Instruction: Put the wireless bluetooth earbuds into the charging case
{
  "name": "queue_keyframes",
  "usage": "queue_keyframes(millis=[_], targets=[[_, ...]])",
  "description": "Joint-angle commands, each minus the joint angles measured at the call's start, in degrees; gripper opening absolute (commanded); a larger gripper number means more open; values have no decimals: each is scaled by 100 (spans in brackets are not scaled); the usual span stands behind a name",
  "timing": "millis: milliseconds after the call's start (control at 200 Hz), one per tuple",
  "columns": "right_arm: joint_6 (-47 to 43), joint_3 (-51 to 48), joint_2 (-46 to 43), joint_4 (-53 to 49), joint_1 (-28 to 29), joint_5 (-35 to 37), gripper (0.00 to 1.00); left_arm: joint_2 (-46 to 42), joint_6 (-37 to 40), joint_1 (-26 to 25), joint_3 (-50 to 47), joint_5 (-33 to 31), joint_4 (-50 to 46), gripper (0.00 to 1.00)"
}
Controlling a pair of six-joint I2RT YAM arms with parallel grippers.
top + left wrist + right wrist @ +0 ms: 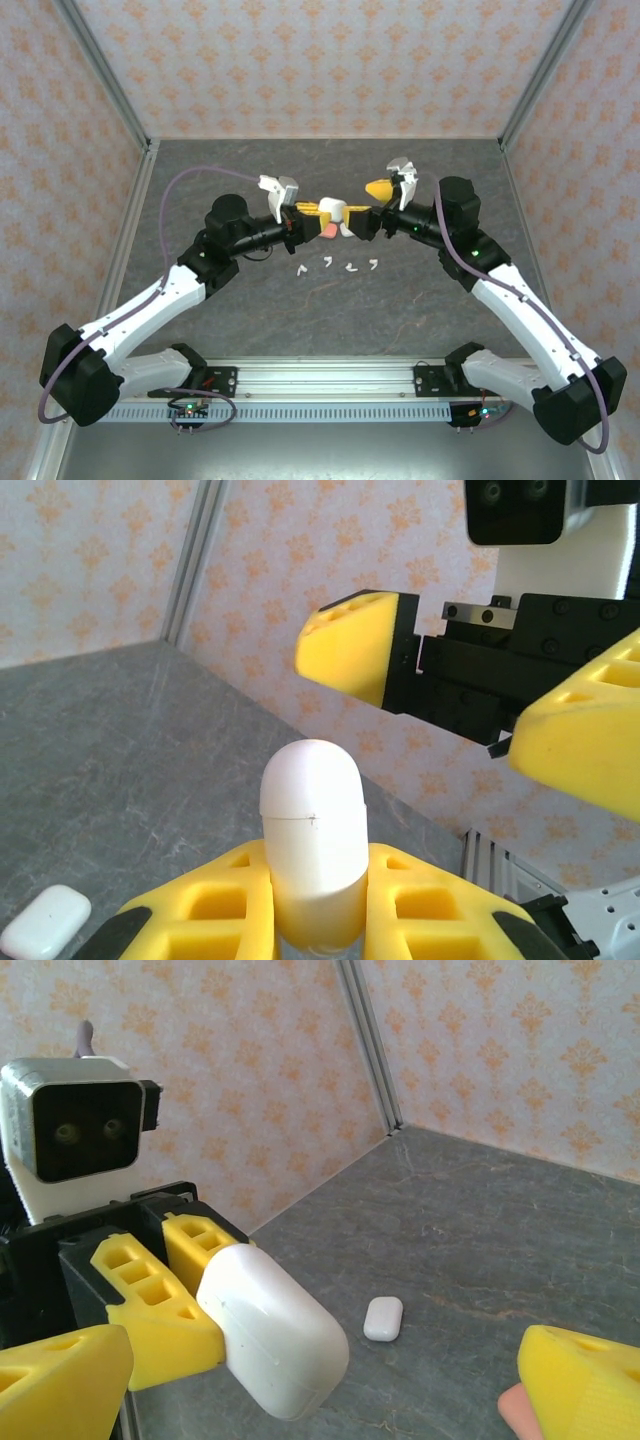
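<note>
1. Currently the left gripper is clamped on a white case, with its yellow fingers pressing on two opposite sides.
2. The case is held up off the table with its lid closed. A thin seam line shows, and the rounded end sticks out past the fingers.
3. The right gripper faces that rounded end. Its jaws are spread wide, it holds nothing, and it is not touching the case.
4. Four white earbuds lie loose in a short row on the table, on the arm-base side of the case. They are apart from both grippers.
5. What is inside the case cannot be told.
6. A spare case, white and closed, lies flat on the table. In the right wrist view it is past the case and well apart from it.
7. A pink thing sits just below the case in the top view, between the case and the earbuds. It is too blurred to identify.
8. Both arms reach toward mid-table, with the grippers pointing at each other and the case between them.
</note>
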Motion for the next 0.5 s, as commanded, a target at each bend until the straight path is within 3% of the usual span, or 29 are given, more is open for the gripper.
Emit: queue_keyframes(millis=[0,495], targets=[[161,-11,88,305,-19,61,99,-117,161,-32,-37,-84,400,0],[-76,35,447,121,-21,529,100,22,249,-100,128,46,302,0]])
